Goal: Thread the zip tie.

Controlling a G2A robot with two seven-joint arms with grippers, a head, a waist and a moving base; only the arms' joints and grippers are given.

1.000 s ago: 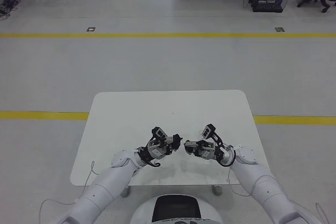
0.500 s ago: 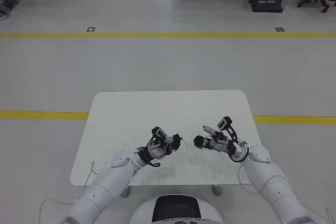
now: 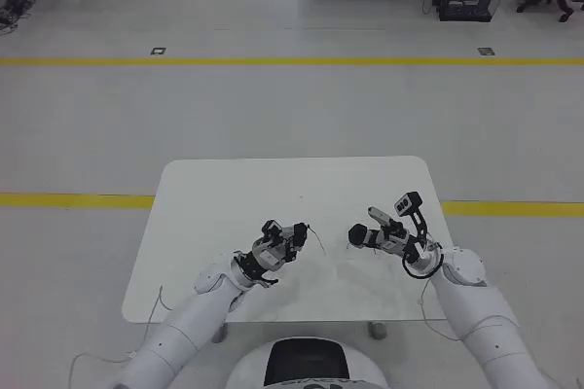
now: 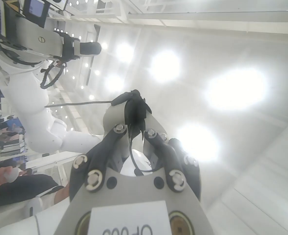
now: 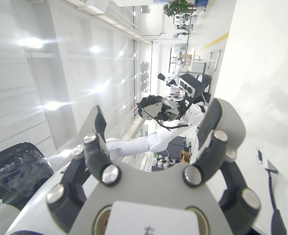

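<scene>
Top view and wrist views, item listing:

- Desk (image 3: 224,190): white with rounded corners. It stands on a pale floor (image 3: 78,126) crossed by yellow stripes (image 3: 273,61), one behind the desk and one running under it.
- Left end effector (image 3: 298,234): sits over the near half of the desk, left of centre, pointing toward the other arm. In the left wrist view its fingers (image 4: 114,113) are pressed together on the zip tie (dark padding is bunched at the tips).
- Zip tie (image 3: 316,241): thin and dark, pinched in the left end effector. In the top view a free length sticks out past the fingertips and slants across the gap between the two arms. In the left wrist view one straight run of the zip tie (image 4: 80,103) leaves the tips sideways, and a second part curls back between the fingers toward the palm. Whether the strap passes through its own head cannot be told.
- Right end effector (image 3: 362,226): sits over the near half of the desk, right of centre, near the zip tie's free end but apart from it. In the right wrist view the jaws stand wide, with the ribbed pads (image 5: 100,121) facing each other (the left arm shows between them, farther off).
</scene>
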